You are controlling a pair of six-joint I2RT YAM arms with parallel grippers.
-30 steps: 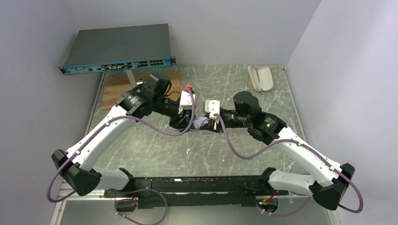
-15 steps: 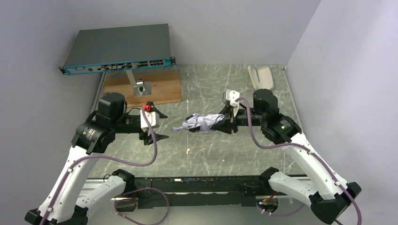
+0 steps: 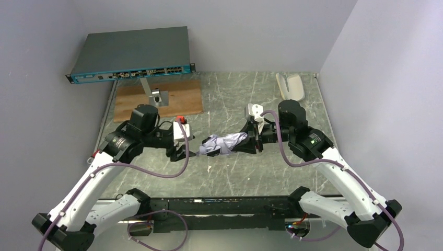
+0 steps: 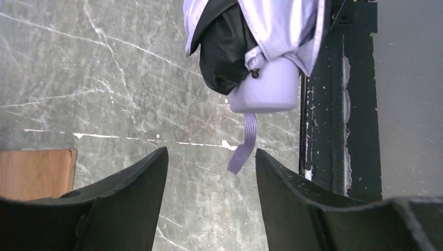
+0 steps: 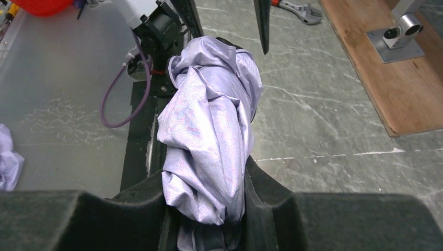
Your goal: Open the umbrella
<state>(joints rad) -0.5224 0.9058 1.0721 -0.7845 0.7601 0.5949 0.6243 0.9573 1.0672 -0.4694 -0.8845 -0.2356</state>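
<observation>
Slippage is the main risk: the right gripper point(image 3: 251, 142) clamps bunched canopy point(image 5: 209, 120) of the umbrella point(image 3: 223, 143), mid-frame in the top view, so a pull on the handle point(image 4: 264, 91) could drag cloth free rather than extend the shaft. The left gripper point(image 4: 210, 157) stands apart, empty, just short of the handle. Folds hide the shaft; whether the bundle touches the table point(image 3: 235, 172) is unclear.

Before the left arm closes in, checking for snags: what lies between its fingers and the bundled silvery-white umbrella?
Only the lilac strap trailing from the umbrella, over grey marble tabletop: left wrist view.
</observation>
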